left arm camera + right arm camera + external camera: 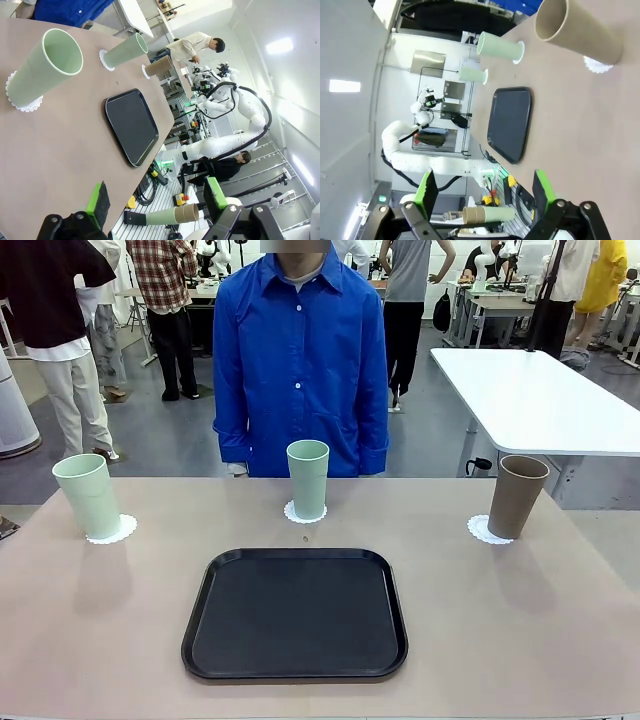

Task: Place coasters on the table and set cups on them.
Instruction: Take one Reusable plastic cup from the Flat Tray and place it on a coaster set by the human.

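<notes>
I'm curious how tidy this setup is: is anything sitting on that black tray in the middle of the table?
No, the black tray lies bare in the front view, and all three cups stand beyond it on their coasters.

The room is bright, with light coming from lamps up on the ceiling. The cups (308, 478) make soft, faint shadows on the table (100, 620). The black tray (295, 613) has a dull shine. The front picture is sharp. The wrist pictures bend at the edges, and the ceiling lamps glare white there.
</notes>
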`<control>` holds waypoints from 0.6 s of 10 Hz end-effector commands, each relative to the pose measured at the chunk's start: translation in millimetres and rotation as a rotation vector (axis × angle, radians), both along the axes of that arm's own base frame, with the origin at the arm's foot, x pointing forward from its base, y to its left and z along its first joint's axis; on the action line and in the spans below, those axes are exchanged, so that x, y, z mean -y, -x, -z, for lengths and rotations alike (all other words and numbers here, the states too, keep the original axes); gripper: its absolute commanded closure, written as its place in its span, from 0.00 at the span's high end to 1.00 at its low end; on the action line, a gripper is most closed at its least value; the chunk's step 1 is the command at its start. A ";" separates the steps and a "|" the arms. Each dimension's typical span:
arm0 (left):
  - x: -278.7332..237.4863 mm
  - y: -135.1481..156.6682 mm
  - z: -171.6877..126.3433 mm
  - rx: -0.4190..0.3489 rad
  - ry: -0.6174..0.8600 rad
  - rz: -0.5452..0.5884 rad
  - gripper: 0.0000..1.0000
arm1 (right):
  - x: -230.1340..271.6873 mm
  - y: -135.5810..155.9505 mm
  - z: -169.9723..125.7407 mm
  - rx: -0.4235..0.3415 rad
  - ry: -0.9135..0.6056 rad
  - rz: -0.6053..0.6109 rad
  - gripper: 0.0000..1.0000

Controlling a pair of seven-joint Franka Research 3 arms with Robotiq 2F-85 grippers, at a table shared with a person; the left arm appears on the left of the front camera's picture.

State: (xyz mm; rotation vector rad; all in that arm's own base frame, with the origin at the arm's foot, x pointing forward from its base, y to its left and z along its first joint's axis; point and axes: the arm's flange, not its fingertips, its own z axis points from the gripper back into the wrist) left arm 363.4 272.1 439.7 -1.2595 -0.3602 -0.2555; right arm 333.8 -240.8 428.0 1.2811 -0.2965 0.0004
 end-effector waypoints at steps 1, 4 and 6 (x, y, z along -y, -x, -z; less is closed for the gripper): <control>-1.4 1.2 -2.7 0.006 0.005 0.007 1.00 | -8.2 4.0 -18.3 0.004 0.166 0.173 1.00; -1.4 1.2 -2.7 0.006 0.005 0.007 1.00 | 0.0 0.0 0.0 0.000 0.000 0.000 1.00; -1.4 1.2 -2.7 0.006 0.005 0.007 1.00 | 0.0 0.0 0.0 0.000 0.000 0.000 1.00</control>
